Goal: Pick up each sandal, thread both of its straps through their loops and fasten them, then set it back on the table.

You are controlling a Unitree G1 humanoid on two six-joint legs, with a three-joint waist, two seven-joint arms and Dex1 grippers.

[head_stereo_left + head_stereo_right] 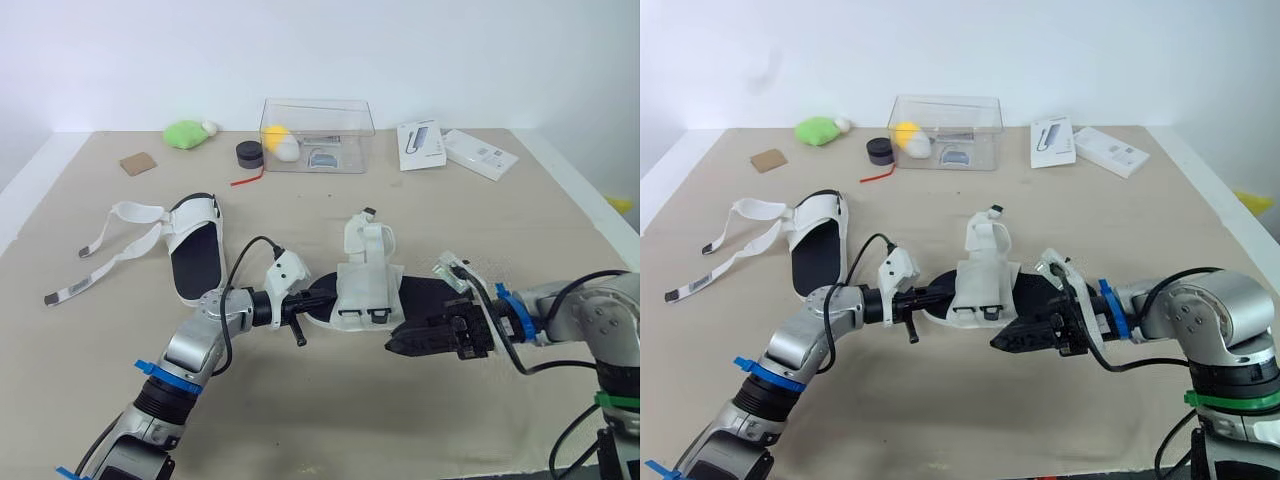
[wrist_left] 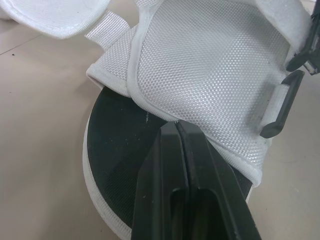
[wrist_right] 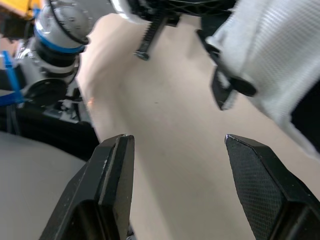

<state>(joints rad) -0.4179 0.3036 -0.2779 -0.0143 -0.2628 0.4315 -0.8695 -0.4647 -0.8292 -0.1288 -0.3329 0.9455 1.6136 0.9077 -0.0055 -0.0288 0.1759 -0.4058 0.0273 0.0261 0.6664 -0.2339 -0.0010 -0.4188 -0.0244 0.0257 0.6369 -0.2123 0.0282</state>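
Pale wall behind, and a beige surface (image 1: 320, 420) carries everything. Two sandals lie on it.

The middle sandal (image 1: 365, 285) has a white woven-mesh upper, a black footbed and a white sole rim. Two black plastic loops (image 1: 380, 314) sit along the near edge of its front band. Its ankle strap (image 1: 365, 235) stands upright with a dark tip. The second sandal (image 1: 195, 260) looks the same and lies well apart toward the robot's left. Its two long white straps (image 1: 110, 255) trail loose across the surface, unfastened.

The left jaws meet the middle sandal at its left end. Their two black fingers (image 2: 165, 170) are pressed together with no gap, tips over the black footbed right at the hem of the mesh band (whether any cloth is pinched between them I cannot tell).

The right jaws are spread wide with nothing between them. Their fingers (image 3: 112, 175) are over bare surface just beside the sandal's near right side, with the mesh edge and one black loop just past the tips. The sandal thus lies between the two arms.

Along the far edge of the surface are:
- one clear plastic box (image 1: 317, 135)
- one green plush (image 1: 185, 133)
- one small black pot (image 1: 249, 153)
- one cardboard square (image 1: 138, 163)
- one red strip (image 1: 247, 178)
- two white packets (image 1: 480, 153)
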